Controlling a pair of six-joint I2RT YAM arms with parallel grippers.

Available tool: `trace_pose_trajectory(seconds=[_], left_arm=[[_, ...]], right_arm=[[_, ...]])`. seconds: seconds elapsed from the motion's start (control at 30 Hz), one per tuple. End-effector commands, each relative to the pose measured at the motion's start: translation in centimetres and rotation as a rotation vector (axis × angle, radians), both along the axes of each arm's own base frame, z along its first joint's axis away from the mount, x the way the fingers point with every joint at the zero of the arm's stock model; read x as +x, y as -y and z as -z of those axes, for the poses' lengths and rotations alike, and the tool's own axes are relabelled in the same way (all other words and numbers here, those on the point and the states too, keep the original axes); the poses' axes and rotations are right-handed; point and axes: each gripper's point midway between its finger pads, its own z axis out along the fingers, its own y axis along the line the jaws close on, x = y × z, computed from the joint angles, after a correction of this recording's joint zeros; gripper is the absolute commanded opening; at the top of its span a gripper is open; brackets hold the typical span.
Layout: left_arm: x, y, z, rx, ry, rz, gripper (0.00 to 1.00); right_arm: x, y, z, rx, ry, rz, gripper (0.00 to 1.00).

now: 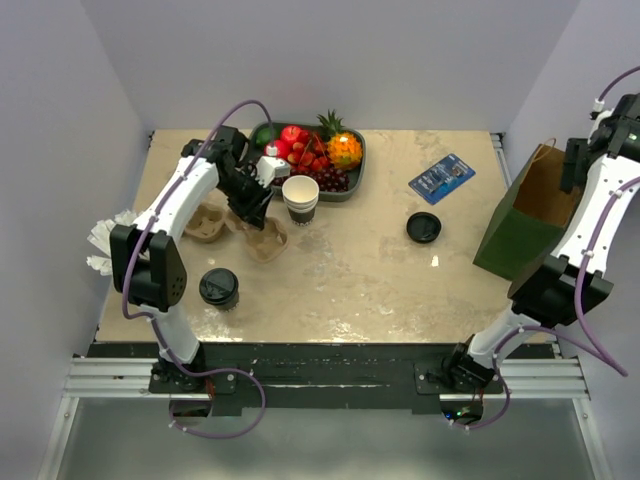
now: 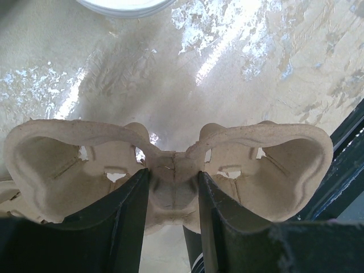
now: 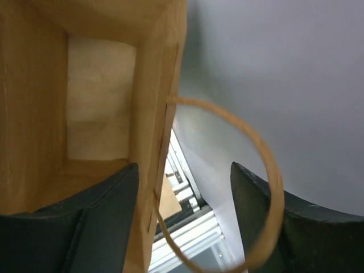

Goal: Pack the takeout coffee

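Note:
The takeout coffee [image 1: 219, 288], a dark cup with a black lid, stands near the table's front left, apart from both grippers. My left gripper [image 1: 255, 207] is shut on the middle ridge of a pulp cup carrier [image 1: 266, 241]. In the left wrist view the carrier [image 2: 170, 162] spreads to both sides of the left gripper [image 2: 173, 187], its cup wells empty. My right gripper [image 1: 573, 172] is at the rim of the paper bag [image 1: 522, 215]. In the right wrist view the right gripper [image 3: 185, 187] is open and straddles the bag's wall [image 3: 152, 114] and its handle loop [image 3: 267, 162], one finger inside the bag.
A second pulp carrier [image 1: 205, 222] lies left of the held one. A stack of lidless white cups [image 1: 300, 197] stands just behind it, before a fruit tray [image 1: 352, 185]. A loose black lid [image 1: 424, 227] and a blue packet [image 1: 441, 177] lie mid-right. Crumpled napkins [image 1: 105, 240] sit at the left edge.

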Motion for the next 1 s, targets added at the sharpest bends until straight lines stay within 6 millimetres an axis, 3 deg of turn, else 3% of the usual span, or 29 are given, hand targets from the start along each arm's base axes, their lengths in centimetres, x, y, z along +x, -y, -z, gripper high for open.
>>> trace_pose_trajectory(seconds=[0.0, 0.3, 0.57, 0.8, 0.87, 0.97], left_arm=[[0.2, 0.8, -1.1, -0.01, 0.035, 0.008, 0.0], [-0.2, 0.7, -1.0, 0.014, 0.037, 0.011, 0.0], [-0.4, 0.5, -1.0, 0.022, 0.042, 0.006, 0.0], [-0.7, 0.6, -1.3, 0.021, 0.05, 0.007, 0.0], [-0.6, 0.6, -1.5, 0.021, 0.052, 0.005, 0.0], [-0.6, 0.5, -2.1, 0.027, 0.071, 0.008, 0.0]], right_arm=[[0.8, -0.8, -1.7, 0.02, 0.066, -0.038, 0.64], [0.8, -2.2, 0.7, 0.108, 0.033, -0.07, 0.39], [-0.7, -2.6, 1.7, 0.117, -0.012, -0.056, 0.21], [-1.3, -2.6, 0.5, 0.083, 0.004, -0.061, 0.05], [-1.1, -3.0, -0.8, 0.075, 0.041, -0.084, 0.0], [-0.5, -3.8, -2.6, 0.055, 0.091, -0.14, 0.0]])
